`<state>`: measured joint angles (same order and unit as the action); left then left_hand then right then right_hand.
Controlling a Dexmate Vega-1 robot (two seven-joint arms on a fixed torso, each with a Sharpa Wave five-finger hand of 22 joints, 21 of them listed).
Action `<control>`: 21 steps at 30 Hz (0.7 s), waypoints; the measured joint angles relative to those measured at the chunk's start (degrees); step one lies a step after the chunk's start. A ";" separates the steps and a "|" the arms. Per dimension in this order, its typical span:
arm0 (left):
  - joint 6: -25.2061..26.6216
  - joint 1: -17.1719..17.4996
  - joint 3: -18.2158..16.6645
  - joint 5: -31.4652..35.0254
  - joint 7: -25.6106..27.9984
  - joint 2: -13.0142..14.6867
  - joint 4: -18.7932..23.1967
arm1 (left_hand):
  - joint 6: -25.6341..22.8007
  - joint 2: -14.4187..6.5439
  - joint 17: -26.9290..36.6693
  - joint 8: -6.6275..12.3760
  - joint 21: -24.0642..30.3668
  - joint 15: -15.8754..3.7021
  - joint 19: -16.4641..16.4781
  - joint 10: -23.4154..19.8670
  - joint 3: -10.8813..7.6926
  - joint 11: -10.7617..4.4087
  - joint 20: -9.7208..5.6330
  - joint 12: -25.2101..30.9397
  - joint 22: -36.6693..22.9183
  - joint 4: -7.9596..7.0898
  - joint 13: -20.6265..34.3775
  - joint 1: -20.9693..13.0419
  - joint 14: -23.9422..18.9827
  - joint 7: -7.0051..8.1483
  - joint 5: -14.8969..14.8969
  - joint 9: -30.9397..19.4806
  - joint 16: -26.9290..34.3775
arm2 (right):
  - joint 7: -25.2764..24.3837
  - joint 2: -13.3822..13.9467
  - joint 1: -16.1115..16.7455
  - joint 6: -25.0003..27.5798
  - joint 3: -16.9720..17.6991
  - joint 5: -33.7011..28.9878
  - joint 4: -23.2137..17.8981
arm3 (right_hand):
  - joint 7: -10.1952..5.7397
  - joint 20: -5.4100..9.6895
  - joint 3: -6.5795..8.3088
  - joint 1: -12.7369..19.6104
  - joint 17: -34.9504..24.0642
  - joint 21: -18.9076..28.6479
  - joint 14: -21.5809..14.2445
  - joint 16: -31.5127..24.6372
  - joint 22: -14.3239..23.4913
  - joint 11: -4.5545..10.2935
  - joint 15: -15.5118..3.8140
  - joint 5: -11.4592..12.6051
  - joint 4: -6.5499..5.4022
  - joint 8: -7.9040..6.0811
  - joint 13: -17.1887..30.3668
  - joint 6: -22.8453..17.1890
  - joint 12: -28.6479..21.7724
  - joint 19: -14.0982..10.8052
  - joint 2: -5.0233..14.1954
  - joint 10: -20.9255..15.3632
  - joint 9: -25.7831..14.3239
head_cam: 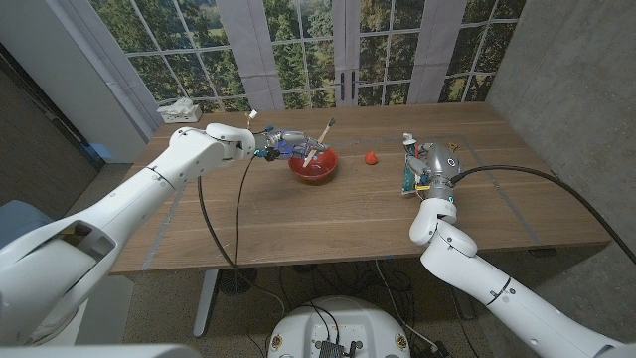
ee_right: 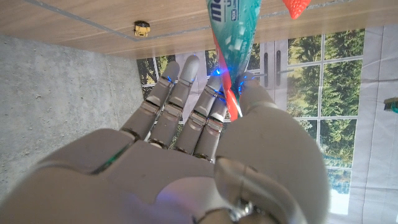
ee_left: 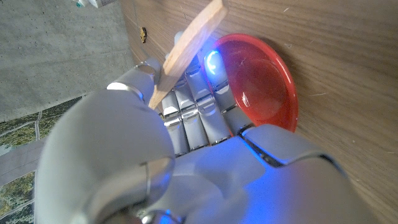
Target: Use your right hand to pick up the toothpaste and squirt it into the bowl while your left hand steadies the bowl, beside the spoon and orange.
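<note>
Right hand (ee_right: 205, 124) pinching toothpaste (ee_right: 231, 31), left hand (ee_left: 186, 118) at bowl (ee_left: 264, 81)

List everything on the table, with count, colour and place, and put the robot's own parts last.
bowl: one, red, on the table left of centre, at the left hand's fingers.
wooden spoon: one, pale wood, held above the bowl in the left hand.
toothpaste: one tube, teal and white with a red end, held above the table in the right hand.
strawberry: one, red, on the table between bowl and toothpaste.
small yellow thing: one, on the table beyond the right hand.
table: one, brown wood.
left hand: white and grey, holding the wooden spoon above the bowl.
right hand: white and grey, holding the toothpaste.
</note>
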<state>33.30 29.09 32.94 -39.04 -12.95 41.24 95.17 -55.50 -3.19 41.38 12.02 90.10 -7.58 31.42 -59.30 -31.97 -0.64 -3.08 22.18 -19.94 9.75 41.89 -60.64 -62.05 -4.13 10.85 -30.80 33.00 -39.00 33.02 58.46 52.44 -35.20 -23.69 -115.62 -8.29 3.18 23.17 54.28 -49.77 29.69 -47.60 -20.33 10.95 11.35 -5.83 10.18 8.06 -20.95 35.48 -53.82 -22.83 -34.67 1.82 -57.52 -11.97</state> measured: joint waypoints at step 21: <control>3.73 1.91 -1.21 -0.16 8.22 0.76 4.25 | 0.00 -0.24 0.00 0.11 0.00 0.00 0.01 0.00 0.03 0.00 0.01 -0.89 -0.01 0.00 -0.75 0.23 0.00 0.00 -0.05 0.29 -0.17 | 2.87 2.79 -0.75 5.35 -2.28 2.27 -2.00 | 0.31 -0.21 -0.19 -0.01 0.01 0.44 0.42 0.22 0.00 0.00 0.00 0.00 0.18 0.00 0.26 0.31 0.48 0.21 0.01 0.01 0.00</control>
<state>37.03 31.00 31.72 -39.19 -4.73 41.99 99.42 -55.49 -3.42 41.38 12.13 90.10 -7.58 31.43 -59.30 -31.94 -0.64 -3.08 21.30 -19.95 9.74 41.13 -60.40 -62.05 -4.13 10.79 -30.52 32.83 -36.13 35.81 57.71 57.79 -37.47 -21.43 -117.62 -7.98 2.96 22.98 54.27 -49.76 30.13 -47.18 -20.12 10.95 11.36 -5.83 10.18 8.25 -20.95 35.74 -53.50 -22.35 -34.46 1.84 -57.52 -11.97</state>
